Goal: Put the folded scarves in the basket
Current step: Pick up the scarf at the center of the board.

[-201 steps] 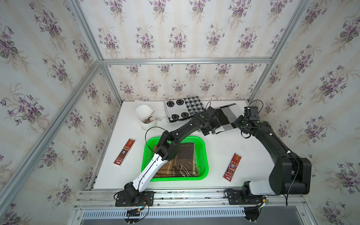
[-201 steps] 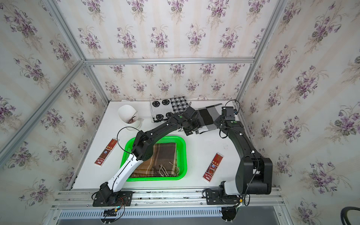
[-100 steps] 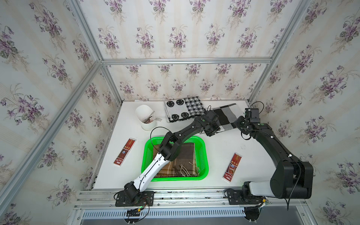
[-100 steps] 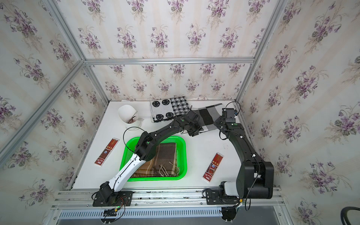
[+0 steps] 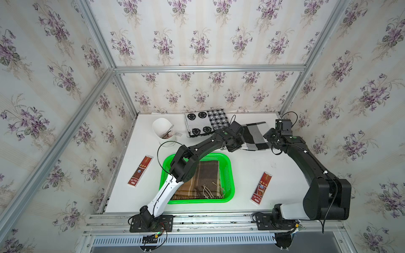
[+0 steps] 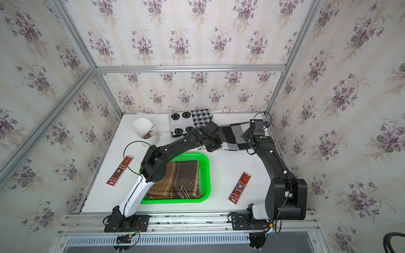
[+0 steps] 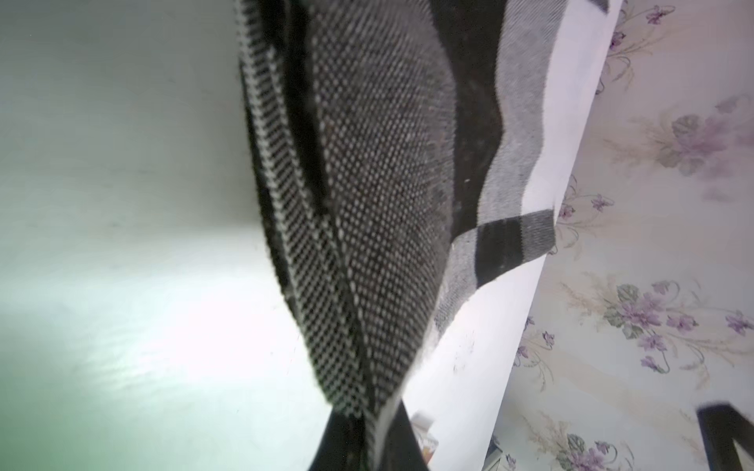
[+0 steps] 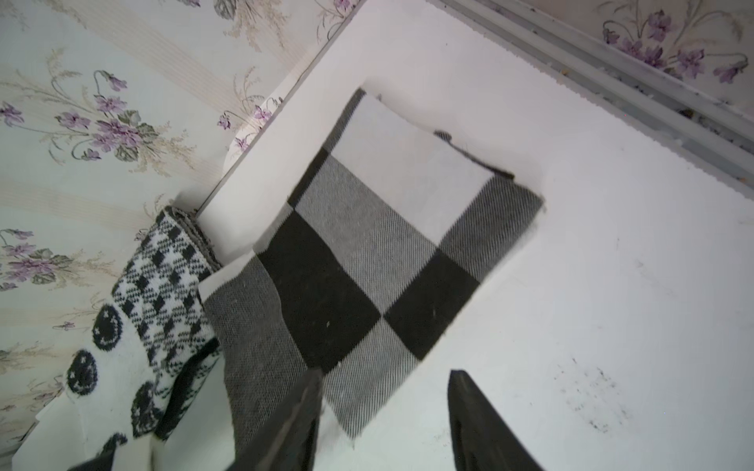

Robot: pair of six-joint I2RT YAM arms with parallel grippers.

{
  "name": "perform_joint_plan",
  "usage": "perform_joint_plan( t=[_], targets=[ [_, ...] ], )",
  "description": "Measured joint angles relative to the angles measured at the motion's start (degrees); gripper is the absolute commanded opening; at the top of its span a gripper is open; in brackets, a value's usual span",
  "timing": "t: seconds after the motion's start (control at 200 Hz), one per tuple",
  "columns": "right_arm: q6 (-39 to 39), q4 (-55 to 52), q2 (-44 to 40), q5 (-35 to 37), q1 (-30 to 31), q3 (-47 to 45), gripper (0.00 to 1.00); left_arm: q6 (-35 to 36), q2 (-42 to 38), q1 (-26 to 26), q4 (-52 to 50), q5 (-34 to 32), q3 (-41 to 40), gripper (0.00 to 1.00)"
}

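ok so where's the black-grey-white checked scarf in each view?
Both top views: checked scarf at the table's back right, between the two arms' tips.
Left wrist: fills the centre, close up, pinched in the left gripper.
Right wrist: mid-picture, mostly flat on the table.
Landmark: smiley cloth beside it; not in the left wrist view.

Basket (image 5: 230,175) corner (near-left) behind left arm (image 5: 166,192)
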Motion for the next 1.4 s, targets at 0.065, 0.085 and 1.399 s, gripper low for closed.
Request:
perform_joint_plan(
  t=[0.065, 0.085, 1.399],
  targets=[
    [-0.1, 0.1, 2.5, 0.7, -0.5, 2.3, 0.68, 1.3, -2.8, 0.3, -0.3, -0.5, -3.3, 0.00],
    [-0.2, 0.2, 3.2, 0.9, -0.7, 3.0, 0.70, 1.7, -3.5, 0.5, -0.8, -0.8, -4.2, 0.00],
    [-15.0, 3.9, 40.7, -12.9, -8.5, 22.2, 0.47, 8.3, -7.3, 2.5, -3.0, 0.3, -10.0, 0.00]
  ],
)
